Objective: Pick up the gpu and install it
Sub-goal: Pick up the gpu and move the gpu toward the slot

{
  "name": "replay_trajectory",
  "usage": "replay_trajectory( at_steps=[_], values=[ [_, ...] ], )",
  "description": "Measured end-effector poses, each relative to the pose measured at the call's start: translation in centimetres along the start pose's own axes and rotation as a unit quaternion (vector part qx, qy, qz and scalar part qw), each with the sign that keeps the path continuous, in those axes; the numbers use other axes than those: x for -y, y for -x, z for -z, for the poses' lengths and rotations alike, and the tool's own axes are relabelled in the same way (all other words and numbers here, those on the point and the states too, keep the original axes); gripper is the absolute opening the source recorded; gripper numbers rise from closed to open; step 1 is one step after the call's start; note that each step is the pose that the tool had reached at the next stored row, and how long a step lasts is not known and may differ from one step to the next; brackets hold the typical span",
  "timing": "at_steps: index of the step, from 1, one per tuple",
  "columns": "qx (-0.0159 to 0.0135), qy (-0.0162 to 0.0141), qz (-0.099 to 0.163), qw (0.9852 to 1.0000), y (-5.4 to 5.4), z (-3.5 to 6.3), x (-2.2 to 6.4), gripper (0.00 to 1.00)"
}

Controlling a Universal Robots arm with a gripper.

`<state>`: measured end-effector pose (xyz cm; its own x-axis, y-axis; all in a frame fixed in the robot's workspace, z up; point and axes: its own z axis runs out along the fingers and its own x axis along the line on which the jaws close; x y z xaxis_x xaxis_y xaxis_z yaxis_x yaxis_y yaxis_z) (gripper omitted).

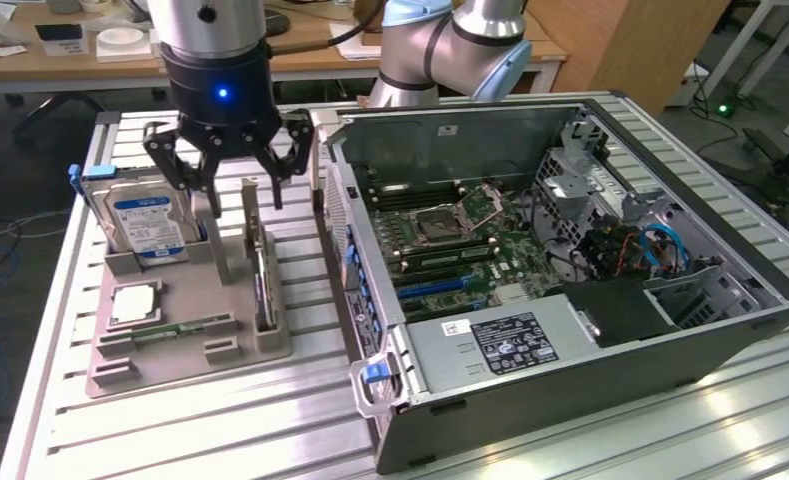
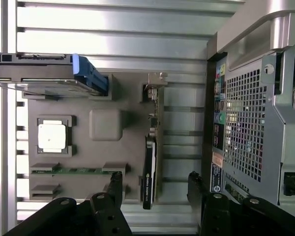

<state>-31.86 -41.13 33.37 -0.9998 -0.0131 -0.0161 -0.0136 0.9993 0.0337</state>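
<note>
The bench (image 1: 207,430) is ribbed bare aluminium with a dull silver sheen. The holder (image 1: 194,365) on it looks like matt grey plastic. The gpu (image 1: 261,280) is a dark card with a silver metal bracket. The computer case (image 1: 714,345) is dark painted metal; the claw (image 1: 245,205) is matt black

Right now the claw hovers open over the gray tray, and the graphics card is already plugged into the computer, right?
No. The claw hovers open over the gray tray, but the graphics card is not in the computer: the exterior view shows it standing on edge in the tray, under the claw.
</note>
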Motion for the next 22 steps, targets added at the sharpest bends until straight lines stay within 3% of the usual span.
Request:
replay_trajectory(
  at_steps=[22],
  values=[
    [0.0000,-0.0002,0.001,1.0000,0.0,-2.50,0.36,0.65]
  ],
)
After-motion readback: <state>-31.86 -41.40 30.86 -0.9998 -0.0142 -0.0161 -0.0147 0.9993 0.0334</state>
